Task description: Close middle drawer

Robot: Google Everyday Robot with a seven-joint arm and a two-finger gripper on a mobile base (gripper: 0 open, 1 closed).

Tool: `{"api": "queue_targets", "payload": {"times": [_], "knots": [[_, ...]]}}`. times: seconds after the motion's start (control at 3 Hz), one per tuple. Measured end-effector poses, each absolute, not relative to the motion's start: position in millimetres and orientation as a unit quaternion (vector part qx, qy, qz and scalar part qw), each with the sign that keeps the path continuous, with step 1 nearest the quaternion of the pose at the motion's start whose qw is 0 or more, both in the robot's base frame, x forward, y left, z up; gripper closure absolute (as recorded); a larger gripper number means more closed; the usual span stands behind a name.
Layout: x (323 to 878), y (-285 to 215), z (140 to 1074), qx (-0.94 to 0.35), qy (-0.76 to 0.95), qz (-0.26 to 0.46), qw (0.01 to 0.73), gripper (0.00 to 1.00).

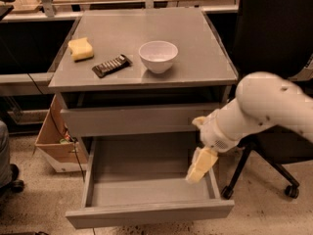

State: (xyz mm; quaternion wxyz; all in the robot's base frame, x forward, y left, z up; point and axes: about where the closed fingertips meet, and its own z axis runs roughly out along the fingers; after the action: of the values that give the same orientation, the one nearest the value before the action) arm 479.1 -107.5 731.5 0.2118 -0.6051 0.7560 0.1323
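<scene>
Middle drawer (pixel 142 192) wide open, end effector (pixel 194 173) above its right inner side, gripper open and empty.

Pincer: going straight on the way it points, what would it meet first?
Probably the bare floor of the open middle drawer, near its right wall: the pincer hangs over that side, pointing down and slightly left. Depth is unclear.

Dim, warm light from overhead. Faint sheen on the grey surface (pixel 195 58), white bowl (pixel 158 55) brightest. Deep shadow under the top and behind the cabinet. Pale-lit gripper (pixel 200 166) hangs over the right side of the middle drawer (pixel 146 180).
</scene>
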Motion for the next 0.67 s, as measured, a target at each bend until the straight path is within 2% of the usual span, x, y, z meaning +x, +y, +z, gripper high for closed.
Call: {"api": "queue_targets", "payload": {"times": [0.33, 0.67], "knots": [[470.9, -80.8, 674.1, -0.591, 0.757, 0.164, 0.225, 0.00], [470.8, -80.8, 674.1, -0.591, 0.757, 0.164, 0.225, 0.00]]}}
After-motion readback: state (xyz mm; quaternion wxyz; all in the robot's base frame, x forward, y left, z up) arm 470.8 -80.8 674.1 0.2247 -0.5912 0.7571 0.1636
